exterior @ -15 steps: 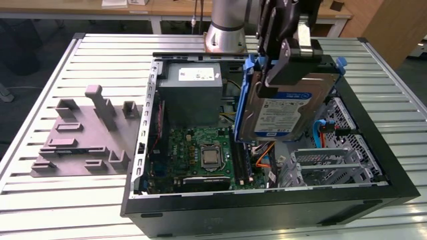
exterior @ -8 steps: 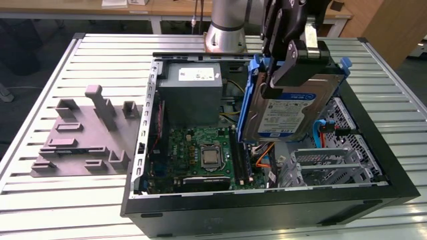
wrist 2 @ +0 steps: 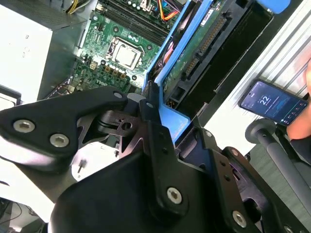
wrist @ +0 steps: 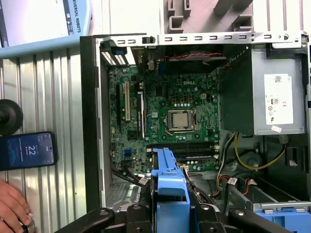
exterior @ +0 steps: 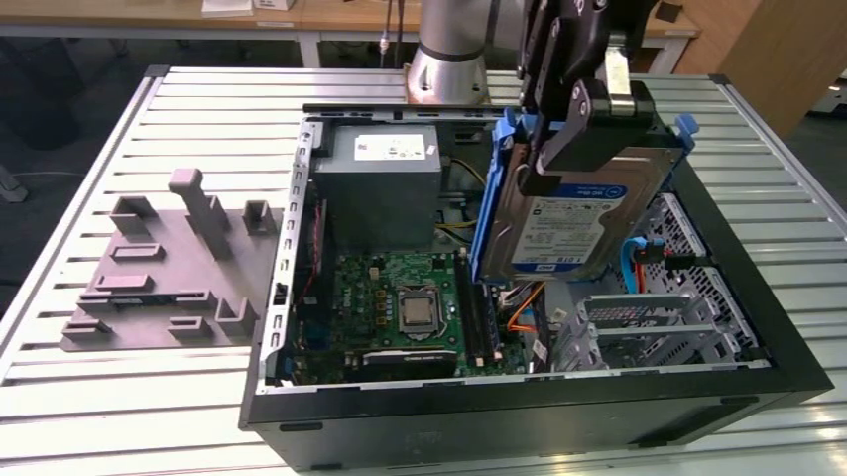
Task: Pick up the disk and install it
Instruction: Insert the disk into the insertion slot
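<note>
Jaws grip the disk [exterior: 572,233] above orange cables [exterior: 525,297], beside the motherboard [exterior: 397,297].

At 12 o'clock in the exterior view, the arm [exterior: 447,59] is a round, shiny grey tube. The tool [exterior: 562,169] is black, made of thick flat bars with small silver screws [wrist 2: 174,195].

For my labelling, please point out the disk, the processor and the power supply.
the disk [exterior: 562,228]: exterior view, its label.
the processor [exterior: 419,311]: exterior view, its metal lid.
the power supply [exterior: 377,198]: exterior view, its grey face.
</note>
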### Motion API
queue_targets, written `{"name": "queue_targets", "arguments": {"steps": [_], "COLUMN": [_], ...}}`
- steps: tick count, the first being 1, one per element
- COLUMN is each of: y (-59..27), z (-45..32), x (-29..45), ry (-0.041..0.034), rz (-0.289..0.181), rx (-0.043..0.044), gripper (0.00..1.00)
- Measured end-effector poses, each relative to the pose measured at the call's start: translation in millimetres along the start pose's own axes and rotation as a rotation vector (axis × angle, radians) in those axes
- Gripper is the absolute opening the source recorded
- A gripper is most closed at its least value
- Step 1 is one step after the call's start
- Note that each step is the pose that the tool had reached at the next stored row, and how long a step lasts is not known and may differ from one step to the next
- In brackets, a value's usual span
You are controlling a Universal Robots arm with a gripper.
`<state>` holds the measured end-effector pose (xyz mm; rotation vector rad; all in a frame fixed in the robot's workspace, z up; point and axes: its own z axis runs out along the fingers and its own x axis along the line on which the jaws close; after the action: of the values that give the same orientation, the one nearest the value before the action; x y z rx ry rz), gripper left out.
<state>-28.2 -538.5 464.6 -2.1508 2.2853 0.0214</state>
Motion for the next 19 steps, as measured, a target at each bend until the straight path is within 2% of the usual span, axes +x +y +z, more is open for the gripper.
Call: {"name": "queue_targets", "arguments": {"steps": [8,13,19], "y": [-0.9,-6.4,-6.6], "z": [0.0,0.2,0.2], "x": [11.4,12.8,13.0], "ry": [0.0001,0.0000,0.0000], "rz": [0.000,0.000,0.000], "rx": [0.0000,0.0000,0.0000], "gripper": [0.36,0.36,0.36]}}
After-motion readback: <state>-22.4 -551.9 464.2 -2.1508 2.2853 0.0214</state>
